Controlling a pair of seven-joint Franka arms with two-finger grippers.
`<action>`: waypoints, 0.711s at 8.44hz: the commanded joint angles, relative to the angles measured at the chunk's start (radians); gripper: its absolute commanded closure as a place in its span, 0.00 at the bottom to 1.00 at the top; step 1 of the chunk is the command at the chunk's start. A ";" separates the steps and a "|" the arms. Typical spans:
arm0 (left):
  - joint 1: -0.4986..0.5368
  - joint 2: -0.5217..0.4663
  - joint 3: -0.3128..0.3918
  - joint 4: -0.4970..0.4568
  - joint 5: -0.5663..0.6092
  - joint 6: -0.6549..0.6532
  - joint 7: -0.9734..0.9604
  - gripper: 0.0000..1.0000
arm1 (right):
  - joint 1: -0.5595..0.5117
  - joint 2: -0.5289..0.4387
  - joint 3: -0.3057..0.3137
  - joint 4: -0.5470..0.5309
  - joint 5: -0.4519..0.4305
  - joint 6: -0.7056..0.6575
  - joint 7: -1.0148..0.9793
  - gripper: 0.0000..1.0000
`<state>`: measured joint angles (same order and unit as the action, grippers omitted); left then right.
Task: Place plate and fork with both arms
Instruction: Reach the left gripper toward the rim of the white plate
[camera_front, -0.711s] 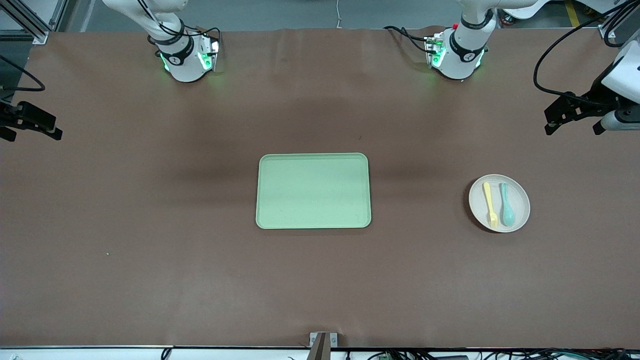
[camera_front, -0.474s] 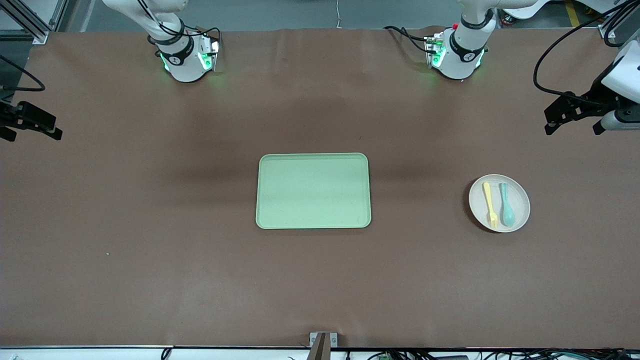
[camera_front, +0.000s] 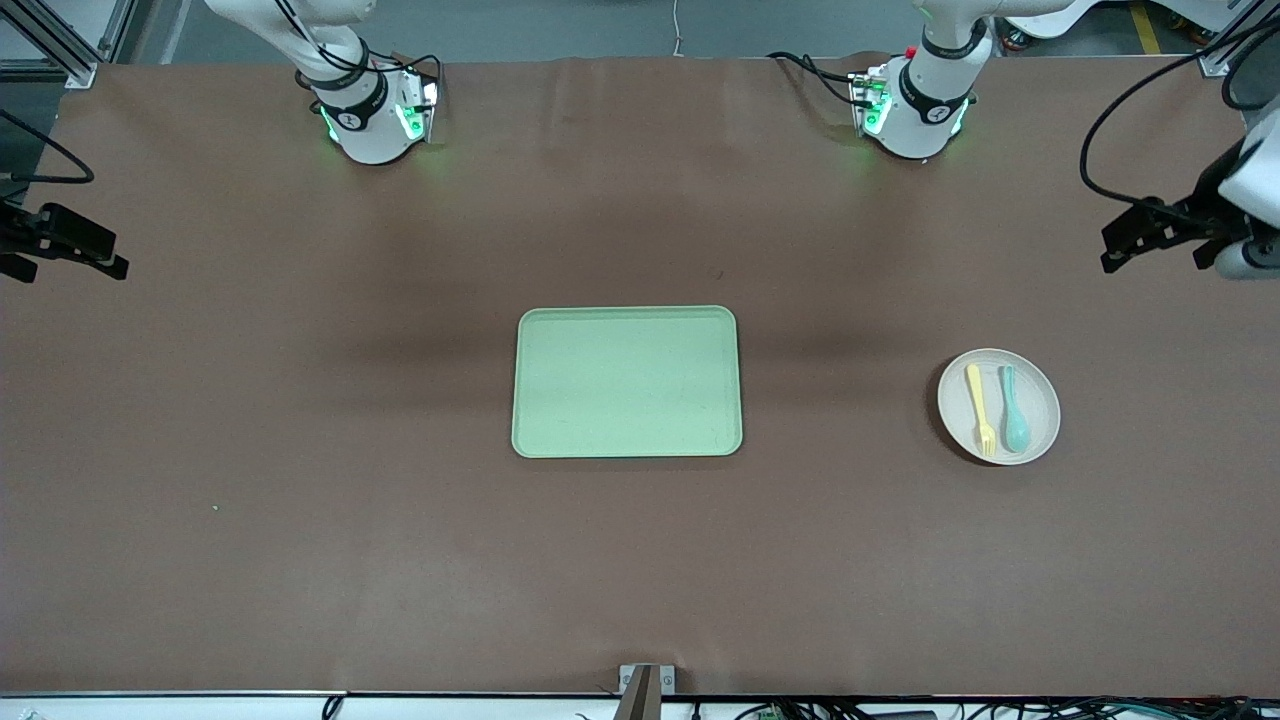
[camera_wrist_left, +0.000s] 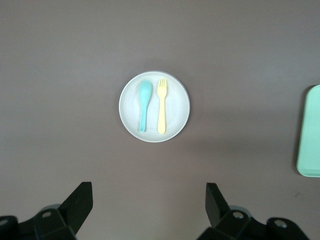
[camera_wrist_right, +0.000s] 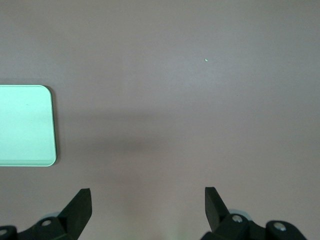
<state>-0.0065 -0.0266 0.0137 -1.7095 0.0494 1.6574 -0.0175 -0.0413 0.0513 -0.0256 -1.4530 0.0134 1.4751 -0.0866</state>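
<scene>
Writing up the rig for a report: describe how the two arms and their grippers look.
Both arms are white and jointed, with black bands at the joints and green lights glowing at their bases. Black cables loop along them. The left gripper and the right gripper are black, each with two flat, wedge-shaped fingers fixed by small round screws.

Robotics lab bench rather than a home kitchen: two white arms bolted down by their bases, the right arm's base (camera_front: 372, 125) at 11 o'clock and the left arm's base (camera_front: 915, 115) at 1 o'clock, both lit with green status lights, on a table wrapped in a plain brown sheet (camera_front: 300, 420). Slotted aluminium framing (camera_front: 60, 45) at the 10 o'clock corner, grey floor with a yellow tape line (camera_front: 1145, 25) toward 1 o'clock. Metal bracket (camera_front: 645, 685) at 6 o'clock and loose cables (camera_front: 850, 712) strung along the table's edge toward 5 o'clock.
</scene>
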 joint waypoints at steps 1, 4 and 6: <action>0.057 0.141 0.000 0.047 0.013 0.008 0.060 0.01 | 0.000 -0.030 0.007 -0.035 -0.004 0.005 -0.001 0.00; 0.179 0.342 -0.003 0.053 -0.050 0.155 0.214 0.01 | 0.024 -0.030 0.009 -0.038 -0.004 -0.006 0.001 0.00; 0.253 0.469 -0.003 0.051 -0.144 0.253 0.415 0.00 | 0.021 -0.028 0.007 -0.038 -0.004 -0.004 0.001 0.00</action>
<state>0.2169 0.3706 0.0163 -1.6959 -0.0579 1.8844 0.3091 -0.0175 0.0512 -0.0190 -1.4598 0.0134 1.4673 -0.0866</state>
